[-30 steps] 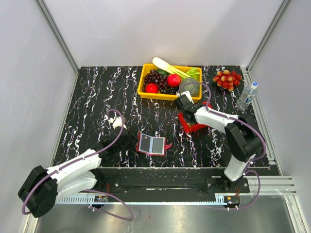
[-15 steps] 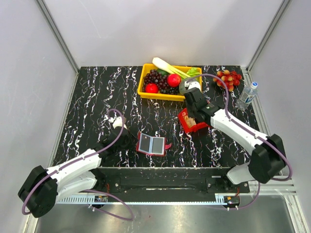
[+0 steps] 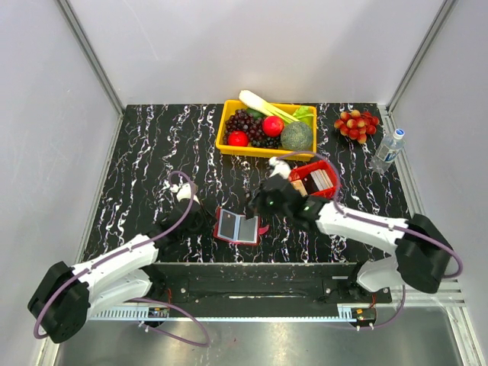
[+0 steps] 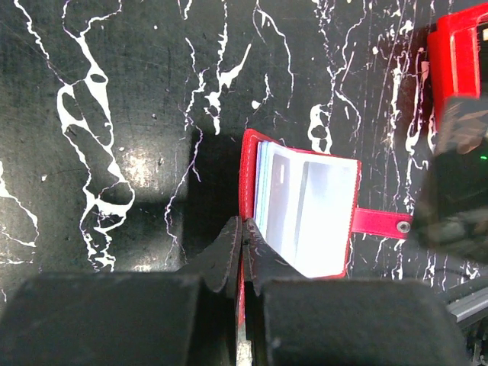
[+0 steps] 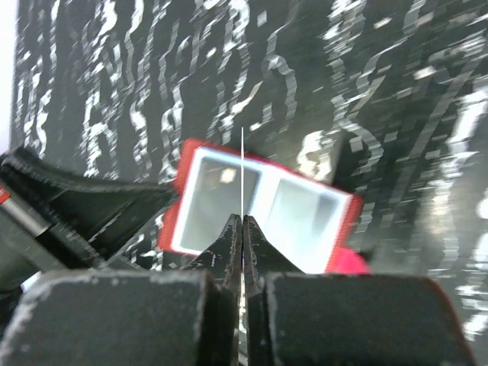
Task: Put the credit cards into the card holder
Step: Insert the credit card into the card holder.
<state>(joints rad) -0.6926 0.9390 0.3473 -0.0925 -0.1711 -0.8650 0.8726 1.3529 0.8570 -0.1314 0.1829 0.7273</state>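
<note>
over card holder [image 5: 284, 210], right hand [image 5: 242, 223] pinches card [image 5: 242, 164]

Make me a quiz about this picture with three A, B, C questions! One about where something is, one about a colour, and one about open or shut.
1. Where on the table does the card holder lie?
A) at the far edge
B) near the front, at the left gripper
C) in the far right corner

2. What colour is the bin holding fruit?
A) yellow
B) blue
C) white

3. How is the right gripper?
A) wide open
B) shut on a thin credit card
C) shut on nothing

Answers:
1 B, the left gripper pinches the card holder's red edge near the front.
2 A, its walls are yellow.
3 B, the card shows edge-on, clamped in it.
</note>
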